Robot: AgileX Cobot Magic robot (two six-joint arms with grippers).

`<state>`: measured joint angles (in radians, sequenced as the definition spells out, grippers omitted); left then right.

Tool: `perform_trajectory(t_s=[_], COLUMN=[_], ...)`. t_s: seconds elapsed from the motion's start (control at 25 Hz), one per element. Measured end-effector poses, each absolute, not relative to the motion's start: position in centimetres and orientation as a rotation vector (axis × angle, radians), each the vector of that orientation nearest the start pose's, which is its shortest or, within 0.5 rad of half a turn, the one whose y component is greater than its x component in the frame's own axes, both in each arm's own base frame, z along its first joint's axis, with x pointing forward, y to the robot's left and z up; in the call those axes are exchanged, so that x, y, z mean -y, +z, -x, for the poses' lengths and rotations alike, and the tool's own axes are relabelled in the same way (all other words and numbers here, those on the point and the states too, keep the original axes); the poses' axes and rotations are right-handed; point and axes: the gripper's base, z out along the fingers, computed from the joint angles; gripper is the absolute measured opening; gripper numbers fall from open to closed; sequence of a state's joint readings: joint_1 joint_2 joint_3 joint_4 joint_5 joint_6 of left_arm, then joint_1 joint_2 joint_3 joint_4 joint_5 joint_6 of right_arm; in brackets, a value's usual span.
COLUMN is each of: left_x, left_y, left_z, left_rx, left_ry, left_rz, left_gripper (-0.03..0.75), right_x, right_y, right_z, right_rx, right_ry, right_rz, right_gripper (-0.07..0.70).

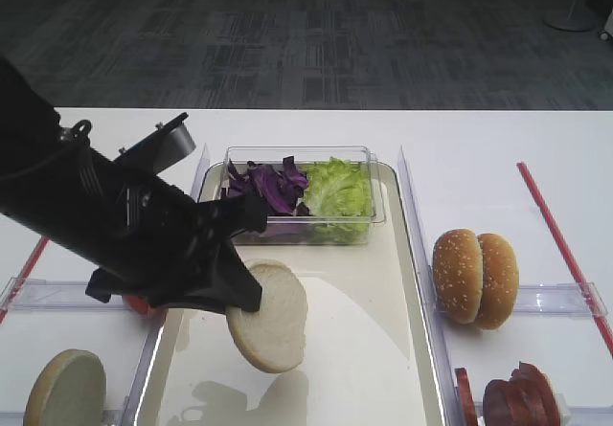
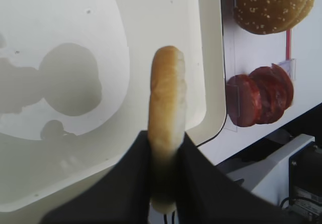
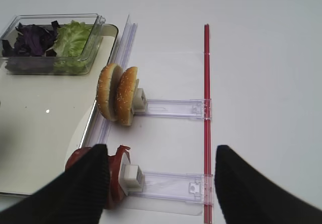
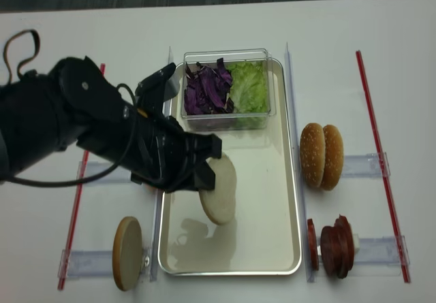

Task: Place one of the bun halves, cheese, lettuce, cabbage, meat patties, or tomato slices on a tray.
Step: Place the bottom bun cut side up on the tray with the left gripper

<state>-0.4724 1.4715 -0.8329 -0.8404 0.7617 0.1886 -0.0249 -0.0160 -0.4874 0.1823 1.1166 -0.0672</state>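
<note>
Your left claw [image 2: 166,158] pinches a bun half [image 1: 273,316] on edge, held above the tray [image 1: 383,349] toward its 8 o'clock side; your right claw [image 3: 161,183] stands spread over the surface [image 3: 251,58], meat patties [image 3: 113,176] at its 9 o'clock

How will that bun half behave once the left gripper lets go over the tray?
The bun half hangs tilted, pinched at one edge by the left gripper above the tray. It keeps its shape, so probably fairly stiff and light. Being round, it may flop flat or roll slightly.
</note>
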Motion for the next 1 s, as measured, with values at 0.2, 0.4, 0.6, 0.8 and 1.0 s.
perform_trajectory(t_s=[0.2, 0.4, 0.6, 0.8, 1.0], left_x=[16.0, 16.7, 16.9, 16.8, 16.8], left_y=[20.4, 18.6, 17.0, 16.5, 16.4], left_z=[-21.9, -22.4, -22.7, -23.0, -23.2], left_rx=[-2.782, -2.746, -2.787, -2.794, -2.786], left_ry=[-1.144, -1.236, -1.235, -1.210, -1.184], left_rz=[-0.092, -0.101, -0.095, -0.078, -0.063], left_gripper=[0.082, 0.082, 0.081, 0.081, 0.080], right_x=[-1.5, -1.5, -1.5, -1.5, -1.5], right_y=[27.0, 27.0, 27.0, 27.0, 27.0], right_z=[0.9, 0.9, 0.9, 0.9, 0.9], right_rx=[-2.086, -2.086, -2.086, -2.086, -2.086], right_ry=[0.164, 0.164, 0.164, 0.164, 0.164], right_rz=[0.059, 0.059, 0.059, 0.059, 0.059], right_gripper=[0.482, 0.482, 0.482, 0.482, 0.482])
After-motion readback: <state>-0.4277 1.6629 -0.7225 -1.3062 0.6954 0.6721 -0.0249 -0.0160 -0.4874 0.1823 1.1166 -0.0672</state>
